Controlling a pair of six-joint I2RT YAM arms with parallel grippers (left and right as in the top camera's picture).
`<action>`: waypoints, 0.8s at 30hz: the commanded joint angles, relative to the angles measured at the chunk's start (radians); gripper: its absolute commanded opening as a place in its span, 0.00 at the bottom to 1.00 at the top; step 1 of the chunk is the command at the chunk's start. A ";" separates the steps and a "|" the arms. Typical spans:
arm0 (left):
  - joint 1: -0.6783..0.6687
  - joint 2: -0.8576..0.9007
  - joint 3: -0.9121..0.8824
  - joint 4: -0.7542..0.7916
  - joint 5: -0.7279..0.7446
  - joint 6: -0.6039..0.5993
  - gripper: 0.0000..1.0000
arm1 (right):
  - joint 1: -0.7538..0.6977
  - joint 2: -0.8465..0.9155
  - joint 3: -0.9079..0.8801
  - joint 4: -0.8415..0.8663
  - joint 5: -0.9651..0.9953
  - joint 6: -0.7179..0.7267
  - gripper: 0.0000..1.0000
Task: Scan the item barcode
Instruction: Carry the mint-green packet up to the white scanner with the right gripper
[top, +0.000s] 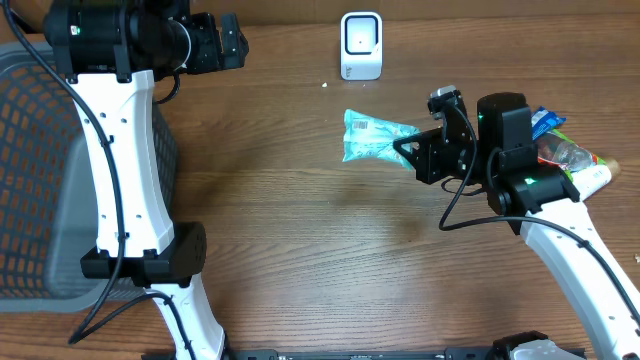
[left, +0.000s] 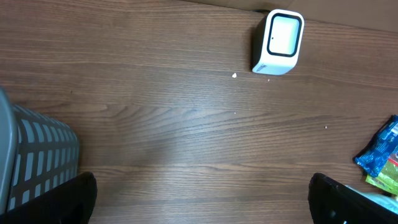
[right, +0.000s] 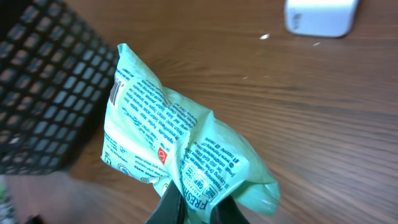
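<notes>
A mint-green plastic packet (top: 372, 136) with a barcode label on top hangs above the table, pinched at its right end by my right gripper (top: 408, 150). In the right wrist view the crumpled packet (right: 174, 143) fills the middle, its printed text facing the camera, and my right gripper (right: 198, 208) is shut on its lower edge. The white barcode scanner (top: 361, 45) stands at the table's far edge, beyond the packet; it also shows as the scanner (left: 278, 42) and the scanner (right: 321, 17). My left gripper (top: 232, 42) is open at the far left, holding nothing; its fingertips (left: 79, 198) show in the bottom corners of the left wrist view.
A dark mesh basket (top: 40, 170) sits at the left edge of the table. Several other packaged items (top: 570, 155) lie in a pile at the right, behind my right arm. A small white crumb (top: 326, 84) lies near the scanner.
</notes>
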 joint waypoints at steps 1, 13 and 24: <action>-0.007 -0.018 0.000 0.001 0.008 0.011 1.00 | 0.013 -0.019 0.035 0.014 0.140 -0.014 0.04; -0.007 -0.018 0.000 0.001 0.008 0.011 1.00 | 0.148 0.006 0.034 0.280 0.605 -0.164 0.04; -0.007 -0.018 0.000 0.001 0.008 0.011 1.00 | 0.240 0.221 0.034 0.866 1.040 -0.677 0.04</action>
